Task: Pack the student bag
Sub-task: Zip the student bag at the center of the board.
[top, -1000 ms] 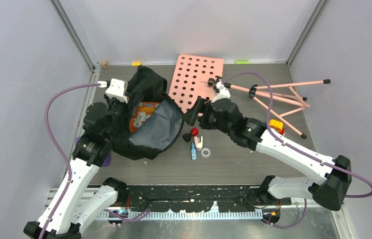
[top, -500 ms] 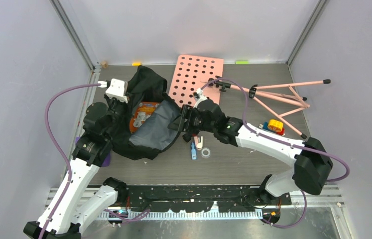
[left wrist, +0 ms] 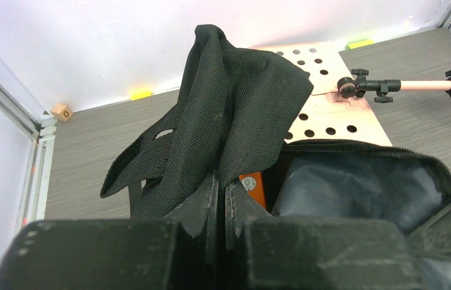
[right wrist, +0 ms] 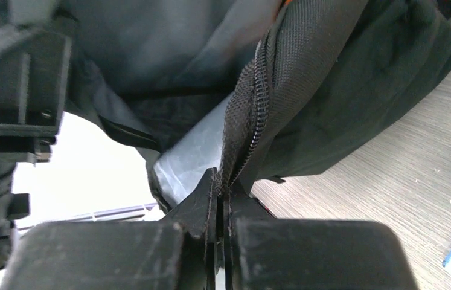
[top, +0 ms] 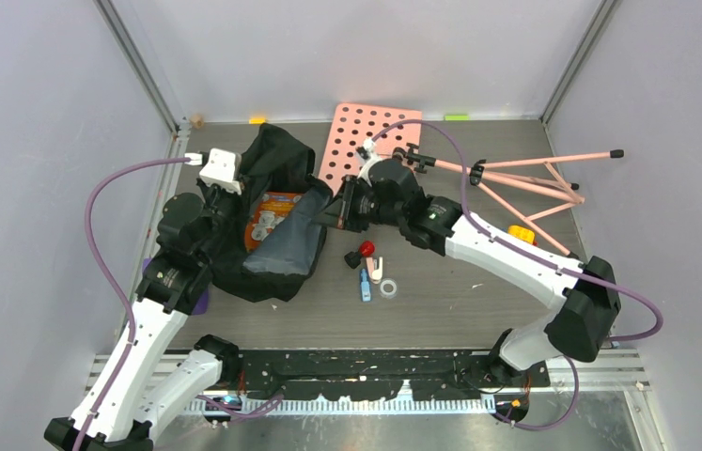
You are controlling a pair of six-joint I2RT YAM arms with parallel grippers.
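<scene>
Now left end effector (left wrist: 218,194) and right end effector (right wrist: 221,184) each pinch the student bag (top: 273,266) edges; pulling apart gently should widen it.

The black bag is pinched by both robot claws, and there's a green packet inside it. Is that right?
Almost. The packet inside the student bag is orange, not green, as the top external view shows. The rest holds: the left gripper and the right gripper are both shut on the bag's fabric.
</scene>
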